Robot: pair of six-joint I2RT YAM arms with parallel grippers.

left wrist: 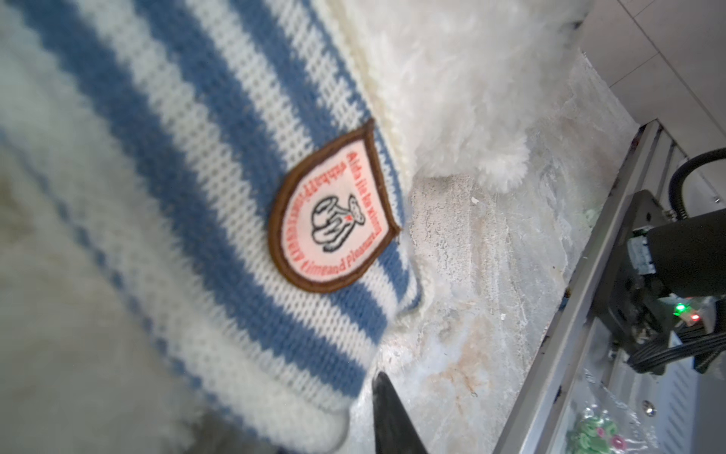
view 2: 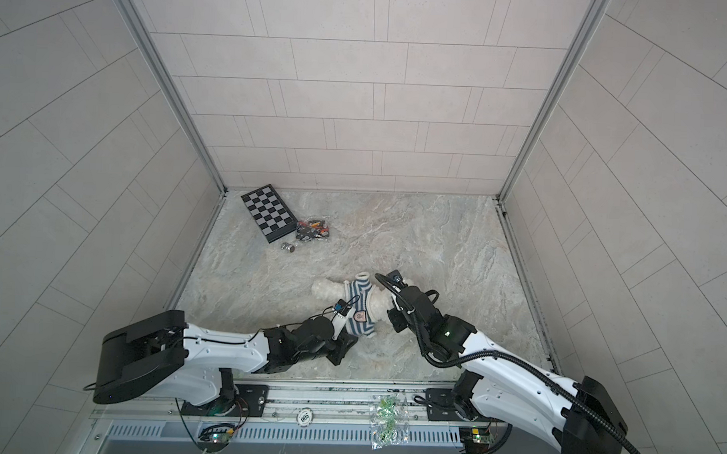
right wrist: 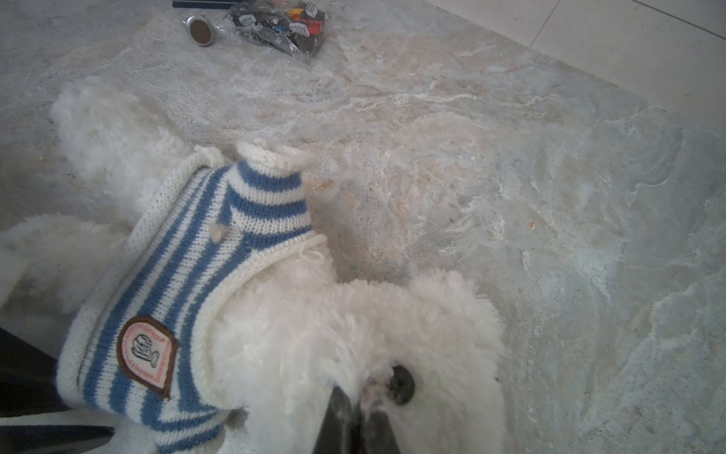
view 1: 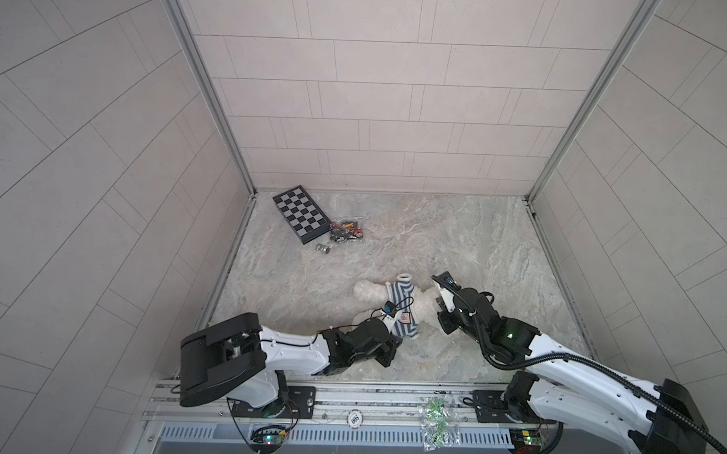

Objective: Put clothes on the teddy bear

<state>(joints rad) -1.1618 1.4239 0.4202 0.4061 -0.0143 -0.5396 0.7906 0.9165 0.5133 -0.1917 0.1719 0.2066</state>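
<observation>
This is a robot laboratory cell: a marble-pattern tabletop (view 1: 477,248) closed by tile-printed panel walls (view 1: 379,91) in aluminium posts (view 1: 204,85), with two robot arms (view 1: 291,350) bolted on a metal rail (view 1: 368,396) and bare circuit boards (view 1: 267,439)

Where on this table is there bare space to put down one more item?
The widest bare patch of the table lies between the bag of parts and the right wall, beyond the teddy bear. A smaller one lies between the chessboard and the left arm. Around the bear and its striped shirt it is crowded.
</observation>
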